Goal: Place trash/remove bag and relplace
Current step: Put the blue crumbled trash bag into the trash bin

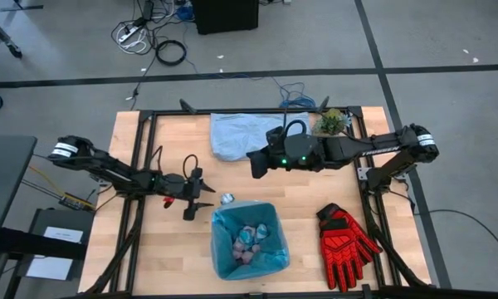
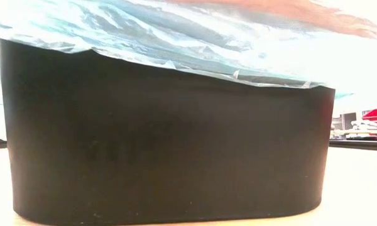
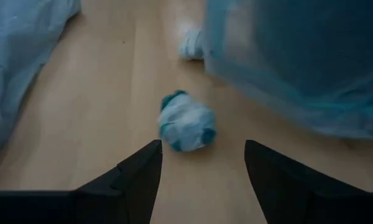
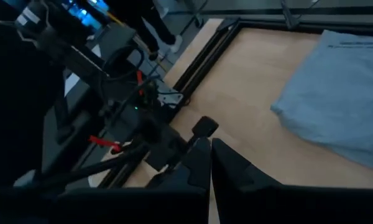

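On the wooden surface (image 1: pixel 174 249), near its front edge, stands the black bin (image 2: pixel 163 138), lined with the bag (image 1: pixel 270 259), its cyan plastic folded over the rim. Several wads of trash (image 1: pixel 247 241), pink and pale, lie inside it. One more wad (image 3: pixel 186 127), white with blue streaks, lies on the surface just outside the bin's back-left corner, apart from the liner; a pale bunched knot of the liner sticks out farther along.

Left claw (image 1: pixel 201 196): low over the surface, just left of the loose wad, fingers (image 3: pixel 140 180) spread wide, empty; the wad lies ahead of the gap, not between the fingers.

Right claw (image 1: pixel 256 163): raised above the surface behind the bin, fingers pressed together, holding nothing. Beneath and behind it lies a paler grey-blue bag (image 1: pixel 236 133). A red glove (image 1: pixel 346 243) lies right of the bin; a small green plant (image 1: pixel 332 121) sits at the back edge.
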